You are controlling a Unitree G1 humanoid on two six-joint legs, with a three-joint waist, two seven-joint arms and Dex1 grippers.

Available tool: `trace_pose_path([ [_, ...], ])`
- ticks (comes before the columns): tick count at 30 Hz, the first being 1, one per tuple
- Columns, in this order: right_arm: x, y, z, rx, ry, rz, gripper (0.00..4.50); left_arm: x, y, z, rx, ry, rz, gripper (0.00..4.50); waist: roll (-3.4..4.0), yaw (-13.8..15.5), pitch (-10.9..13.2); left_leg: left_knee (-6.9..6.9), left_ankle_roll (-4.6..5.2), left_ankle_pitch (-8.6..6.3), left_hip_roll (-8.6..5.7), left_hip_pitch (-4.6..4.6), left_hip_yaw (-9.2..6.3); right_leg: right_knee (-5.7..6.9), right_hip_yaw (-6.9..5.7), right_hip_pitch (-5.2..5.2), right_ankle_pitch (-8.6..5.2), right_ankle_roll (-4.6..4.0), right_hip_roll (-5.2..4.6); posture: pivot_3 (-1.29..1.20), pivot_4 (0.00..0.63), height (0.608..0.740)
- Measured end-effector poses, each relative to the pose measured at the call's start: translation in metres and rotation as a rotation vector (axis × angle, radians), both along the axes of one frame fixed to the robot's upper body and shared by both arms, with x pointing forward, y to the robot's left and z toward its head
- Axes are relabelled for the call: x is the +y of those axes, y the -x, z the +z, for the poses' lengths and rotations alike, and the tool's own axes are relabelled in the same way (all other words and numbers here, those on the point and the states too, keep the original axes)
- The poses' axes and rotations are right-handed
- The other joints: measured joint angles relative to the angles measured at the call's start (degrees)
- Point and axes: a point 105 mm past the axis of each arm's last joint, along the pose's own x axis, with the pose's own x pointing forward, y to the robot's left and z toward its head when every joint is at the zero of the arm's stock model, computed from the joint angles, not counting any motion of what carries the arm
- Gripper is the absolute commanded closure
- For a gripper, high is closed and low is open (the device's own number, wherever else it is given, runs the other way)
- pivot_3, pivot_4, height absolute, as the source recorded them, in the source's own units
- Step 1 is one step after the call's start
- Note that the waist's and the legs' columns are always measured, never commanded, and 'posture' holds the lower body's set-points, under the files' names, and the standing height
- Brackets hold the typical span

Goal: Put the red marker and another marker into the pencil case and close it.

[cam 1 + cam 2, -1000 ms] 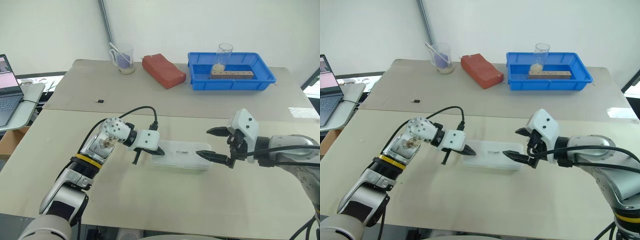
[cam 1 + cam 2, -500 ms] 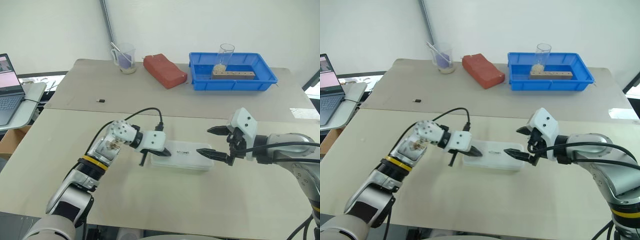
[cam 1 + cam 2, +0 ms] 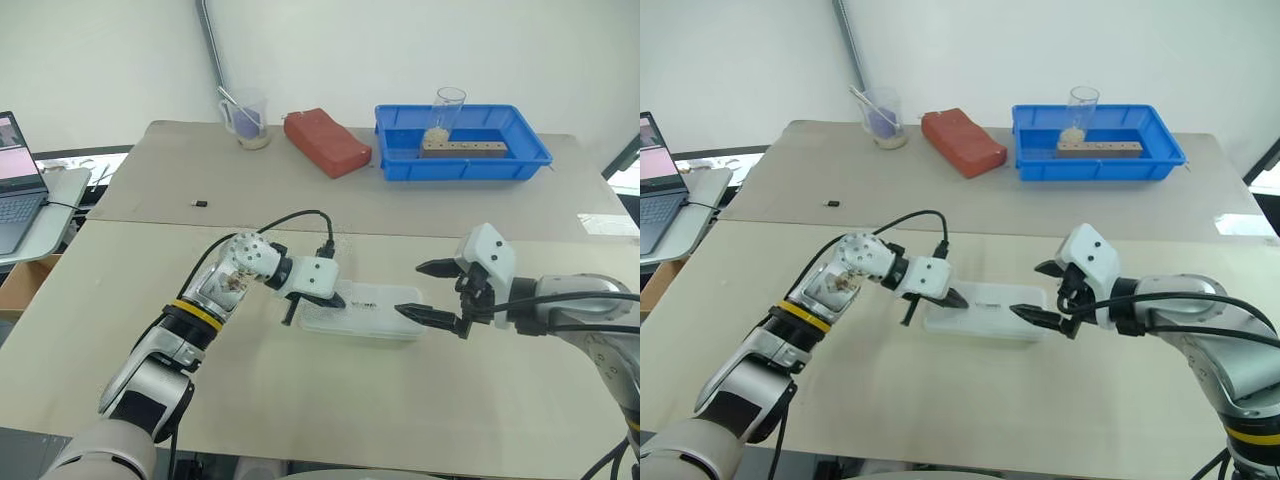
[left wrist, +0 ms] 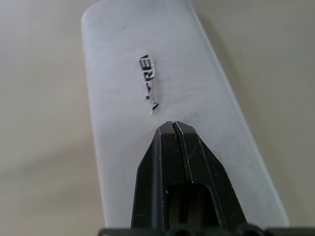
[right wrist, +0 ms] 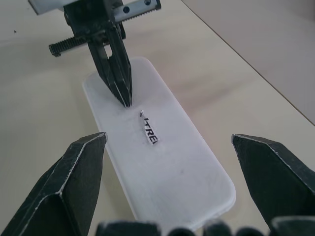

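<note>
Since a second ago, the left gripper (image 3: 338, 298) has been slid along the pencil case (image 3: 375, 318) lid, fingers pinched together. Its lid is down, in the table's middle. Beside its other end the right gripper (image 3: 432, 292) is held wide. No markers are seen, so little seems left.

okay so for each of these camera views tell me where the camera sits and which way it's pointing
Left eye and right eye views: on the head, looking forward and down at the table; both arms show.
Left wrist view: on the left wrist, looking along the shut left pincer onto the pencil case lid.
Right wrist view: on the right wrist, looking between the open right pincer fingers.
Shared: both wrist views show the closed case; the right one also shows the left pincer's tips on it.
</note>
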Motion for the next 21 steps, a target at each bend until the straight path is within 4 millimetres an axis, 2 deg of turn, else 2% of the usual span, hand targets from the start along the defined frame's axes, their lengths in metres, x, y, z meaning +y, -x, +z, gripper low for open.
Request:
trace_pose_path([
  [2, -0.010, 0.002, 0.002, 0.005, 0.007, -0.017, 0.00, 0.011, -0.007, 0.025, 0.017, 0.096, 0.093, 3.96, 0.00, 0.0, 0.0, 0.00, 0.00, 0.00, 0.01, -0.01, -0.01, 0.01, -0.01, -0.01, 0.00, 0.01, 0.00, 0.00, 0.150, 0.740],
  [3, -0.016, 0.002, 0.002, 0.008, 0.012, -0.028, 0.00, 0.023, -0.010, 0.042, 0.018, 0.141, 0.143, 3.63, 0.00, -0.1, 0.0, -0.01, 0.00, 0.00, 0.02, 0.03, -0.03, 0.01, -0.02, 0.02, -0.01, 0.01, 0.01, 0.00, 0.150, 0.740],
  [6, -0.033, -0.002, 0.001, 0.009, 0.026, -0.059, 0.00, 0.061, -0.010, 0.074, -0.004, 0.196, 0.264, 2.25, -0.01, -0.6, 0.0, -0.09, 0.00, -0.01, 0.03, 0.20, 0.01, -0.03, 0.02, 0.11, -0.02, 0.03, 0.02, 0.00, 0.150, 0.740],
  [9, -0.042, -0.006, 0.000, 0.006, 0.013, -0.077, 0.00, 0.086, 0.000, 0.073, 0.027, 0.197, 0.339, 0.70, 0.06, -0.6, 0.1, -0.15, 0.01, -0.01, 0.03, 0.38, 0.04, 0.00, 0.04, 0.20, -0.04, 0.03, 0.00, 0.00, 0.150, 0.740],
  [11, -0.044, -0.006, -0.001, 0.003, 0.011, -0.062, 0.00, 0.099, 0.007, 0.067, 0.058, 0.186, 0.380, 0.03, 0.04, -0.3, 0.1, -0.14, 0.01, -0.01, 0.04, 0.37, 0.03, 0.02, 0.03, 0.20, -0.04, 0.02, 0.00, 0.00, 0.150, 0.740],
  [14, -0.047, -0.002, -0.007, 0.024, 0.014, -0.043, 0.00, 0.133, 0.009, 0.068, 0.031, 0.152, 0.508, 0.03, 0.02, -0.1, 0.1, -0.15, 0.00, -0.01, 0.07, 0.38, 0.04, 0.00, 0.02, 0.15, -0.06, -0.02, -0.02, 0.00, 0.150, 0.740],
  [16, -0.051, -0.003, -0.009, 0.025, 0.020, -0.045, 0.00, 0.145, 0.008, 0.070, -0.007, 0.143, 0.568, 0.03, 0.01, 0.1, 0.1, -0.14, 0.00, -0.02, 0.01, 0.41, 0.09, -0.08, -0.02, 0.07, -0.06, -0.02, -0.17, 0.00, 0.150, 0.740],
  [21, -0.057, -0.005, -0.011, 0.026, 0.028, -0.060, 0.00, 0.151, 0.013, 0.063, -0.038, 0.108, 0.612, 0.03, 0.02, 0.2, 0.1, -0.24, -0.01, -0.02, 0.01, 0.43, 0.23, -0.30, -0.02, 0.10, -0.05, -0.02, -0.29, 0.00, 0.150, 0.740],
])
